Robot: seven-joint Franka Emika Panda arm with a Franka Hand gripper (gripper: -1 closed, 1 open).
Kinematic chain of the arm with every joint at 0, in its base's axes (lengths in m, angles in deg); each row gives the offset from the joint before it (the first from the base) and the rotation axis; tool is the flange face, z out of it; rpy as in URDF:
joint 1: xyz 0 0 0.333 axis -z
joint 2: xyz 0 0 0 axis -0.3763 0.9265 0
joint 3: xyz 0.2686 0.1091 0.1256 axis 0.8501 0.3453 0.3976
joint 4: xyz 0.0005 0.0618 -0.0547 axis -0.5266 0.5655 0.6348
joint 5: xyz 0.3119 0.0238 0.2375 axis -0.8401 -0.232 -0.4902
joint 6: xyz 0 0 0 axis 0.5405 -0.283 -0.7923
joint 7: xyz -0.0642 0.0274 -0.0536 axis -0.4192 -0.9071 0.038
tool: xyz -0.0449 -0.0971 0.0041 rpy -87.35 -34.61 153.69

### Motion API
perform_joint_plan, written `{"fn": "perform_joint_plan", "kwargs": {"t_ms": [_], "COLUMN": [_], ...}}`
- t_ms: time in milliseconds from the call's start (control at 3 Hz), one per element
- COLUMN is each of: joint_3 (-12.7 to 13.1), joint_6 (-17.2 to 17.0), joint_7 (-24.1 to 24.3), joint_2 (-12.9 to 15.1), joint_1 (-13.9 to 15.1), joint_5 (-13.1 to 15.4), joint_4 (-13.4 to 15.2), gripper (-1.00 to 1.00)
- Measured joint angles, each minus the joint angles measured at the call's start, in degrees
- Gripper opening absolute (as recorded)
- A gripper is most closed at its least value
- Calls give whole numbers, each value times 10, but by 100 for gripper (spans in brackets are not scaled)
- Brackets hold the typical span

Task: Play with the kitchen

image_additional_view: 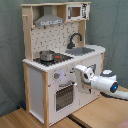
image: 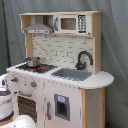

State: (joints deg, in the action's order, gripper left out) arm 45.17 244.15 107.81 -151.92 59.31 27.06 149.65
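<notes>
**Ana:** Up against the front panel, just under the counter edge — that's where the gripper [image_additional_view: 76, 71] sits in the second exterior view. The arm [image_additional_view: 102, 83] reaches in from the second exterior view's right, wrist turned toward the cabinet face.

**Ben:** Are its fingers spread or pinched?

**Ana:** I cannot tell; the tip blends into the white panel. It looks to be level with the knobs [image_additional_view: 57, 76], perhaps touching one, but I wouldn't swear to it.

**Ben:** Why that height?

**Ana:** My guess: the knobs and the oven door [image_additional_view: 65, 97] just below are the parts of the kitchen [image: 60, 70] that move, so a hand meant to play would go there first.

**Ben:** And the kitchen itself?

**Ana:** Upright on a wooden tabletop [image_additional_view: 95, 117] before a grey curtain [image: 114, 45]. The pot [image_additional_view: 47, 55] rests on the stovetop under the hood [image: 38, 29]; the faucet [image: 83, 59] arches over the sink [image: 71, 74], and the microwave [image: 73, 23] sits top-shelf. All laid out as a real kitchen is.

**Ben:** The first exterior view?

**Ana:** Only white arm parts at the first exterior view's lower left.
</notes>
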Motion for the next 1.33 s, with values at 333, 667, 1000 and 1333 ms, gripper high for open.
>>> {"fn": "perform_joint_plan", "kwargs": {"t_ms": [333,667,1000,1333], "joint_3": [24,45,57,78], "joint_6": [-13,-26,-41,-28], "joint_7": [62,120,174,186], "joint_2": [-1,-5,-4,-8], "joint_1": [0,1,5,57], "joint_5": [0,0,0,1], "joint_4": [1,3,18,24], "gripper": [100,100,100,100]}}
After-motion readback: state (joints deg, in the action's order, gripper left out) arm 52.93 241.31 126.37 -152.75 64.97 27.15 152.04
